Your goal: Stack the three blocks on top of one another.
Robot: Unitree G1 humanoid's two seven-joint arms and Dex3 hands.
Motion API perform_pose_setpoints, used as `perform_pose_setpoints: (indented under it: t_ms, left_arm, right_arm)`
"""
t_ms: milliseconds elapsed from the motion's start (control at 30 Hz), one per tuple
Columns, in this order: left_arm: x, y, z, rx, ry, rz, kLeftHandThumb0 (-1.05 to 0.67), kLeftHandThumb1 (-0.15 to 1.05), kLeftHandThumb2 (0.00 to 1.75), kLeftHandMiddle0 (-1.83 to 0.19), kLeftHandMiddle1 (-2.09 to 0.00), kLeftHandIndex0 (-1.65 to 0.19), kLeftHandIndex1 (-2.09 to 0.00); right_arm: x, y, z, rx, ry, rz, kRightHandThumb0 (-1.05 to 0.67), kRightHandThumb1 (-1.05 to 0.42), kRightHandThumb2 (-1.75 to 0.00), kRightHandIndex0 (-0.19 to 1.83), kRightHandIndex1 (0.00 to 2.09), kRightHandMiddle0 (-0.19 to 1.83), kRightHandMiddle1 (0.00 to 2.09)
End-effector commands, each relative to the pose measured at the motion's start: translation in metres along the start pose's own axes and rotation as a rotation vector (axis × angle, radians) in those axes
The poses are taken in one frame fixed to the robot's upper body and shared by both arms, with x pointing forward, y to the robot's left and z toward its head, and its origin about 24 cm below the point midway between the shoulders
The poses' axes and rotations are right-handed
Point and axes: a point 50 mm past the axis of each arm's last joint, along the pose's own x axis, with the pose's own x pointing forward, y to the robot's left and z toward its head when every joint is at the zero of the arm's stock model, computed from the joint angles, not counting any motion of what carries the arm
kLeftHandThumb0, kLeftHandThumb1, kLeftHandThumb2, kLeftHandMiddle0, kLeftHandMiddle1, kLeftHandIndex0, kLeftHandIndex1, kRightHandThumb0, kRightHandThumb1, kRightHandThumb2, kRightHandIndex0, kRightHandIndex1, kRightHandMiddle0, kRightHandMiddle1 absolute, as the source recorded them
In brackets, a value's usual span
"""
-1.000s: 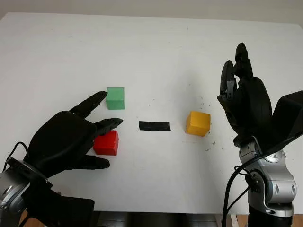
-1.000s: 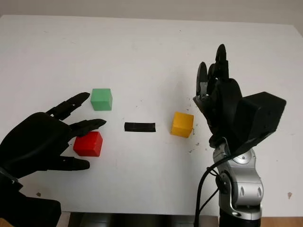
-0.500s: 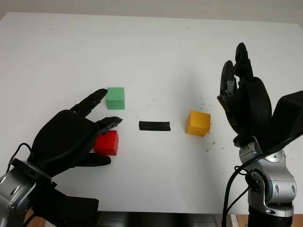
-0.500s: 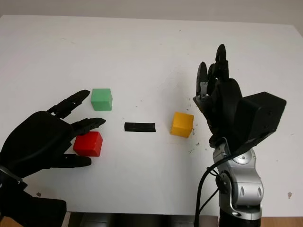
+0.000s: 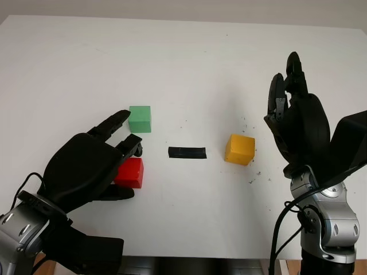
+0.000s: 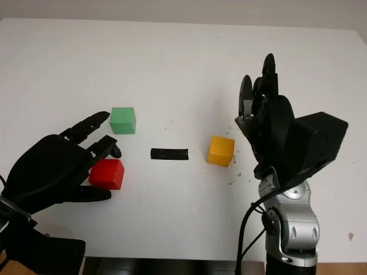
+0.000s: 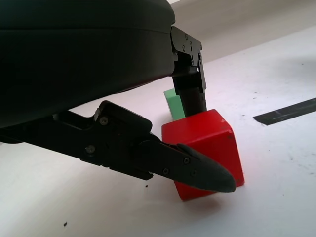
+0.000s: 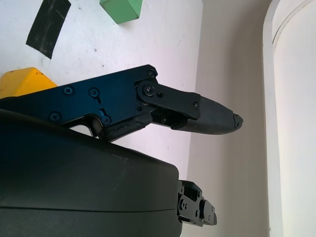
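Left robot hand (image 5: 86, 169): held low over the counter (image 5: 183, 69), fingers (image 7: 197, 170) curled around the red block (image 5: 129, 172), one fingertip at each side; grasp not confirmed closed. Right robot hand (image 5: 295, 123): raised upright just right of the yellow block (image 5: 239, 149), open, nothing held.

Three small cubes sit apart on the white bench (image 5: 183, 63), none stacked. The red block (image 5: 131, 172) lies nearest the front on the left, flat on one face, with black fingers (image 7: 197, 170) of the left hand (image 5: 86, 169) on either side of it — whether they touch it cannot be told. The green block (image 5: 140, 118) stands just behind it. The yellow block (image 5: 239, 149) sits well off to the right, turned slightly askew
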Motion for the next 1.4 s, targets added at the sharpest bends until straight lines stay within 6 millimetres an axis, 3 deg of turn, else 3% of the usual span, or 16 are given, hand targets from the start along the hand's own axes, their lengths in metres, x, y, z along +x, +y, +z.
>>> perform_pose_setpoints:
  t_ms: [0,300,433,533,667,767,900,1067,1367]
  left_arm:
    - [0.001,0.004,0.004,0.024,-0.014,0.006,-0.68,1.05,0.12,-0.17,-0.06,-0.04,-1.68]
    - [0.004,0.005,0.005,0.017,-0.006,-0.004,-0.64,1.05,0.20,-0.22,-0.06,-0.04,-1.78]
    - [0.004,0.007,0.005,-0.036,-0.011,0.002,-0.50,1.05,0.20,-0.22,-0.06,-0.04,-1.75]
    - [0.005,0.009,0.004,-0.109,-0.033,0.025,-0.37,1.05,0.16,-0.21,-0.05,-0.03,-1.63]
    - [0.007,0.013,0.002,-0.149,-0.070,0.077,-0.31,1.05,0.13,-0.21,-0.05,-0.11,-1.23]
    - [0.009,0.017,-0.001,-0.130,-0.080,0.105,-0.32,1.05,0.12,-0.21,-0.05,-0.14,-1.18]
    - [0.011,0.023,-0.004,-0.124,-0.097,0.131,-0.33,1.05,0.15,-0.19,-0.05,-0.10,-1.30]
    - [0.015,0.039,-0.012,-0.249,-0.159,0.070,-0.38,1.05,0.23,-0.17,-0.05,-0.09,-1.40]
    - [0.038,0.075,-0.021,-0.162,-0.238,0.142,-0.40,1.05,0.21,-0.24,-0.07,-0.14,-1.58]
  right_arm:
    - [-0.001,-0.003,0.003,-0.007,-0.021,-0.005,-0.67,-1.05,-0.65,-0.19,0.00,-0.19,0.00]
    - [-0.001,-0.005,0.003,-0.008,-0.030,-0.001,-0.66,-1.05,-0.67,-0.19,0.00,-0.19,0.00]
    - [-0.001,-0.005,0.003,-0.005,-0.033,0.002,-0.65,-1.05,-0.68,-0.19,0.00,-0.19,0.00]
    - [-0.001,-0.004,0.003,0.000,-0.034,0.003,-0.65,-1.05,-0.68,-0.19,0.00,-0.19,0.00]
    - [0.000,-0.003,0.002,-0.005,-0.031,-0.002,-0.66,-1.05,-0.67,-0.19,0.00,-0.19,0.00]
    - [0.000,-0.003,0.002,-0.005,-0.031,-0.002,-0.66,-1.05,-0.67,-0.19,0.00,-0.19,0.00]
    - [-0.001,-0.002,0.002,-0.001,-0.031,-0.010,-0.65,-1.05,-0.67,-0.19,0.00,-0.19,0.00]
    - [-0.002,-0.001,0.001,0.010,-0.022,-0.012,-0.65,-1.05,-0.68,-0.19,0.00,-0.19,0.00]
    - [0.000,0.002,-0.002,0.011,-0.020,0.003,-0.65,-1.05,-0.67,-0.19,0.00,-0.19,0.00]
